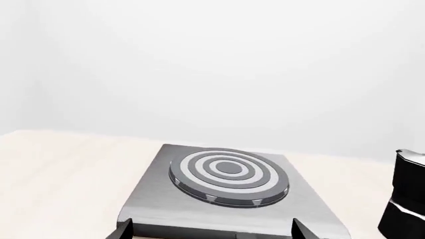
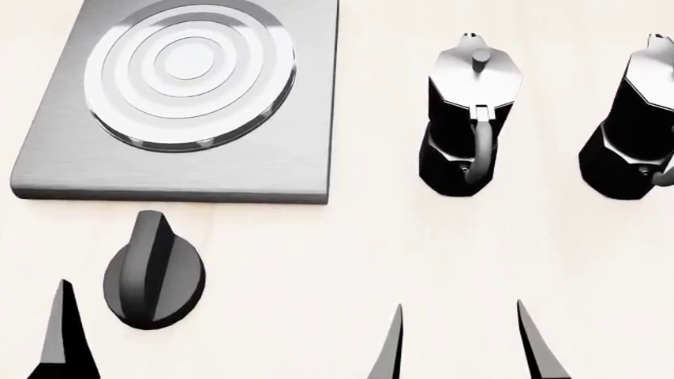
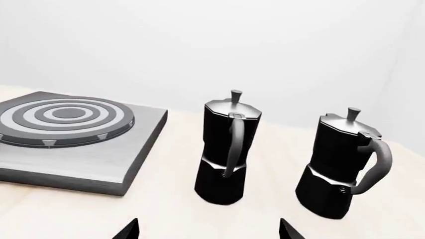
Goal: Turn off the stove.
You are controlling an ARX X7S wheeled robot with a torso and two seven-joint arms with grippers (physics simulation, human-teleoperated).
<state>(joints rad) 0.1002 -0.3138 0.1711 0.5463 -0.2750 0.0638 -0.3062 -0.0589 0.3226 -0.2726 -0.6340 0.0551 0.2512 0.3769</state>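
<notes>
My left gripper [image 2: 106,339] fingers are spread, empty, bottom left of head frame, one tip just beside the knob [image 2: 155,271]. Right gripper [image 2: 463,343] also spread, bottom centre-right. Stove [image 2: 185,170] sits upper left. Nothing done yet; knob untouched, ridge running approx vertical w/ slight tilt.

Grey stove [image 1: 229,199] with ringed burner [image 1: 229,175], black moka pot [image 1: 405,199] beside, left end effector [image 1: 212,230] fingertips spread
</notes>
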